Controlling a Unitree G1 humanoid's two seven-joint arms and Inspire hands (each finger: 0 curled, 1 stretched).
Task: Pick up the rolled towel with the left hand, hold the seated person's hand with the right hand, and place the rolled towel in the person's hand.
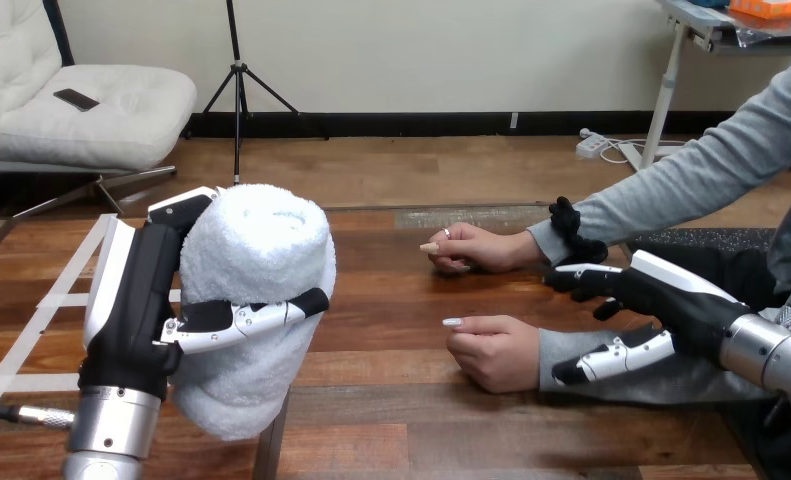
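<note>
Already the left hand (131, 305) clamps the rolled towel (261, 250) in curled fingers; next the right hand (671, 305), fingers apart, must close round the person's nearer hand (496, 352).

Left arm: in from the table's near left corner, silver forearm almost level.
Left hand (139, 295): fingers and thumb curled round the rolled towel (256, 255), clear of the table.
Right arm: in from the table's right edge, reaching leftward.
Right hand (661, 300): fingers fairly straight, thumb spread below, over the person's sleeve (551, 345); contact unclear.
</note>
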